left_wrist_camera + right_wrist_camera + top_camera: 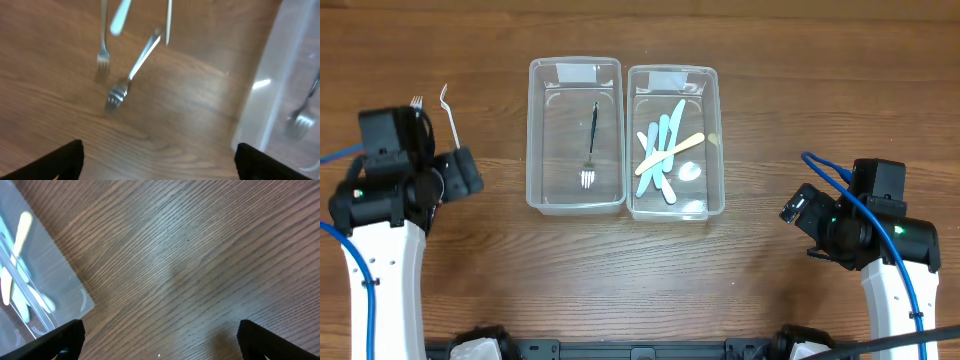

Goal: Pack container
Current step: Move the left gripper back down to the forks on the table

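The wood table (pixel 740 290) fills the whole frame from above. Two clear bins sit side by side in the upper middle. The left bin (pixel 555 140) holds one metal fork (pixel 591 150). The right bin (pixel 712 120) holds a pile of blue and cream plastic cutlery (pixel 665 150).

The left claw (pixel 160 162) is spread wide and holds nothing. It hangs over the table at the left side of the frame, near the left bin. The right claw (pixel 160 340) is spread wide and empty too. It is at the lower right, over bare wood just beside a corner of the right bin.

More forks (pixel 117 95) lie loose on the table at the upper left, close together, with a white one (pixel 448 112) beside them. I think these are next to go in a bin.

The forks are thin and flat, so the claw could slip off one. They lie so close that it could pinch two at once, or knock one away. A carried fork could also bump the bin wall and drop.
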Controlling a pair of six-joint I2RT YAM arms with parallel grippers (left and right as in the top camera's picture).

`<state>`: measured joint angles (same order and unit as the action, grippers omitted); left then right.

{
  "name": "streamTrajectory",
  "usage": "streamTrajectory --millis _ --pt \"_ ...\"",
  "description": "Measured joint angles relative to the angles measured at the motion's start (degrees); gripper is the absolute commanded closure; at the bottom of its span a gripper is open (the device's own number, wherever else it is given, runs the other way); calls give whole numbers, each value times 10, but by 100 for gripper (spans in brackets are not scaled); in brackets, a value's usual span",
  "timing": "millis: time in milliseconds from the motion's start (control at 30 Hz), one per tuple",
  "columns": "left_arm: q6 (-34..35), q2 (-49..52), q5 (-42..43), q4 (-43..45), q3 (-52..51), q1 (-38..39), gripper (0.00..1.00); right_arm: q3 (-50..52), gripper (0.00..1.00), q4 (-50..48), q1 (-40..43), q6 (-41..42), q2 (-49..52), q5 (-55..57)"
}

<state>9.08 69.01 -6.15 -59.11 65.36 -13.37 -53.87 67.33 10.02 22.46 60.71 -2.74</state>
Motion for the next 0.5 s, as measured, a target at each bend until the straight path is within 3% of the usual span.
streamTrajectory --millis 333,500 --pt "-70 137 54 78 -59 -137 0 0 0 -1 0 0 0 0" --pt "-94 208 59 120 -59 -162 0 0 0 0 0 0 0 0"
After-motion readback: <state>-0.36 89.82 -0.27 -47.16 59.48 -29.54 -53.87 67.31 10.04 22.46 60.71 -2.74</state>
